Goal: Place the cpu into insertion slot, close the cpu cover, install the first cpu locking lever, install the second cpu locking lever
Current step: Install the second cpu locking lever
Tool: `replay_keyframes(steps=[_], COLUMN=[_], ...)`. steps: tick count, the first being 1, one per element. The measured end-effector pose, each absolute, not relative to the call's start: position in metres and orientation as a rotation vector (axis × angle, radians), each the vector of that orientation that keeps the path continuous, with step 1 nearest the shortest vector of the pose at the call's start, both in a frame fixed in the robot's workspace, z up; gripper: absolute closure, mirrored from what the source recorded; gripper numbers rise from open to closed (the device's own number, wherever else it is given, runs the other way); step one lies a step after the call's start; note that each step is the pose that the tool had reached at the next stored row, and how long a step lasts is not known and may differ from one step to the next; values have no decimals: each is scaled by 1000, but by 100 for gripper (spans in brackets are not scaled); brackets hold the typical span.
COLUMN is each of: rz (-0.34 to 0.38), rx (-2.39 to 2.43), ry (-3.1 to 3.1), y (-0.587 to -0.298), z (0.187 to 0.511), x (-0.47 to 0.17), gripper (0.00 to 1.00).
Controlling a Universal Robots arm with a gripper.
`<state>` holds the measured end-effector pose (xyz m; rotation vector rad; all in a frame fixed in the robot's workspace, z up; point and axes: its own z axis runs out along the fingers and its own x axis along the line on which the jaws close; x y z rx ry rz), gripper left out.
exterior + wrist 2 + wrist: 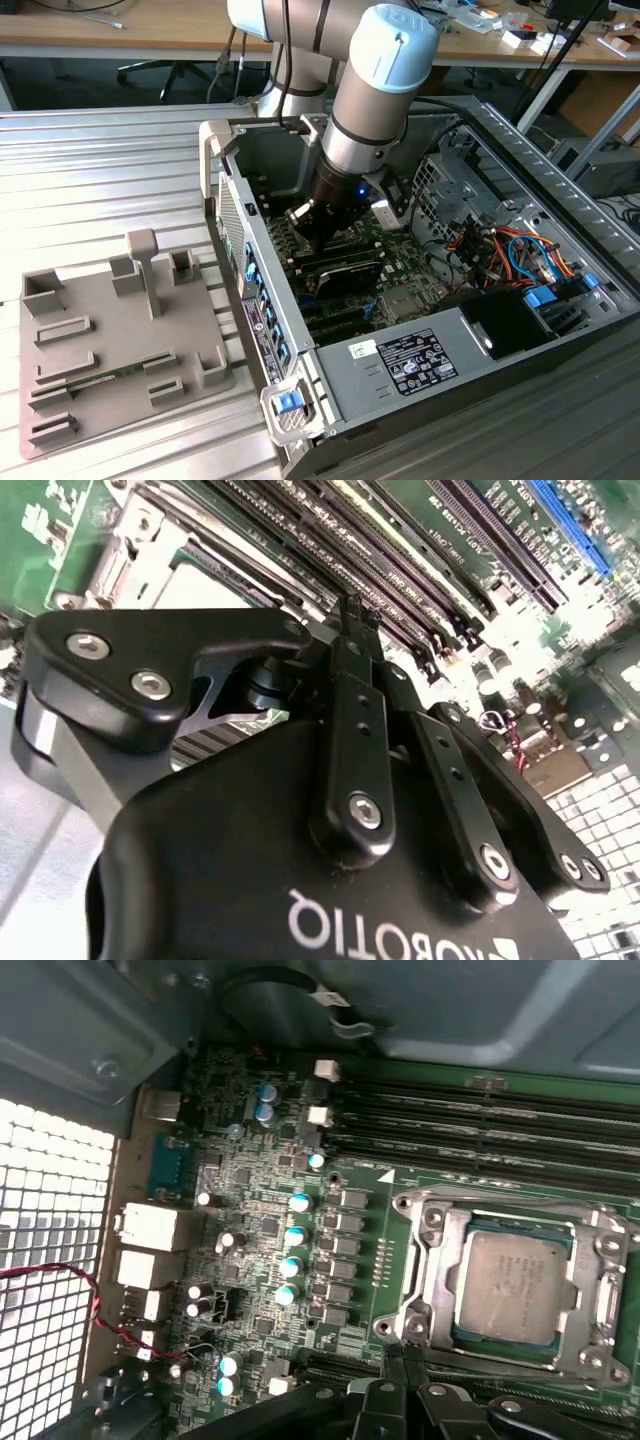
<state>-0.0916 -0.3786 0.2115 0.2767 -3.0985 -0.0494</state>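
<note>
Already the cpu (pixel 513 1288) sits in the slot (pixel 432 1300) under the cover (pixel 590 1345), and the empty, closed gripper (pixel 400 1365) beside it could scrape the frame.

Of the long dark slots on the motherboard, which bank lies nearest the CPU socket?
The memory slots in the first wrist view: parallel dark rows running right alongside the insertion slot, where the cpu sits under the closed cpu cover.
</note>
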Motion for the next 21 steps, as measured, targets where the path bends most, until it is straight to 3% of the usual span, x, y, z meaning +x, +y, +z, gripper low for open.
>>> replay_keyframes(steps=[21], rz=[-111], rx=[473], ry=[-3077], y=[-374], z=[201], x=[-103], gripper=[89])
